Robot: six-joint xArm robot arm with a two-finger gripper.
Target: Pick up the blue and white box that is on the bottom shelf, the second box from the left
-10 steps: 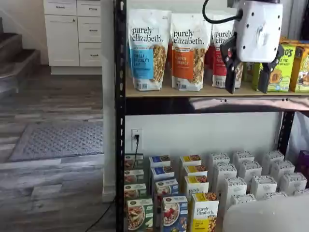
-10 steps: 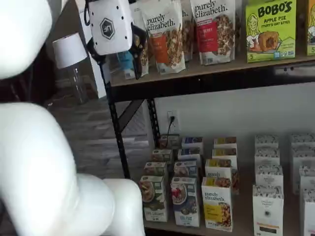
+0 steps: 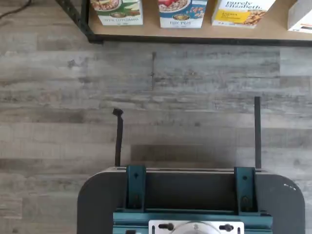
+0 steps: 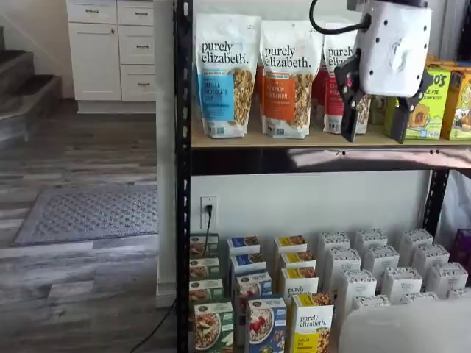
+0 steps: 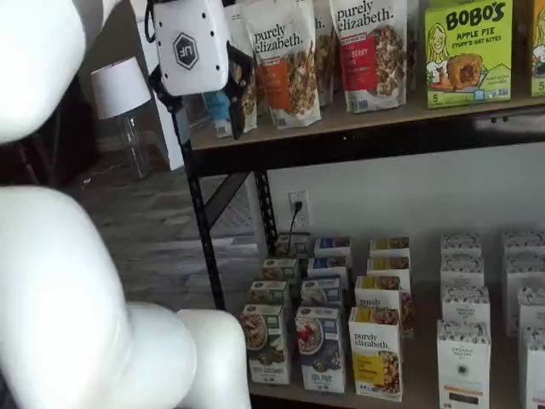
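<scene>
Blue and white box is standing upright at the front edge of the bottom shelf, between a green-fronted carton and a yellow-fronted carton, each just beside it. In both shelf views more cartons are queuing in a row behind it.

Rack is taking up most of both shelf views; granola bags are lining the upper wooden board. I am hanging my gripper up at that board's level, well above the target and well apart from it. My two black fingers are standing spread with a plain gap between them, and I am holding nothing.

In the wrist view only the lower fronts of four front cartons are showing, beyond bare floor, so I am judging the approach as barely begun.

Risks I am noting:
- Descent: the upper board's front edge is sitting ahead of me, above the lower level; moving in too high could be clipping it.
- Neighbours are crowding the target, so spread fingers could be catching the green or yellow carton, or tipping one over.
- Pushing in too far could be shoving the row behind.
</scene>
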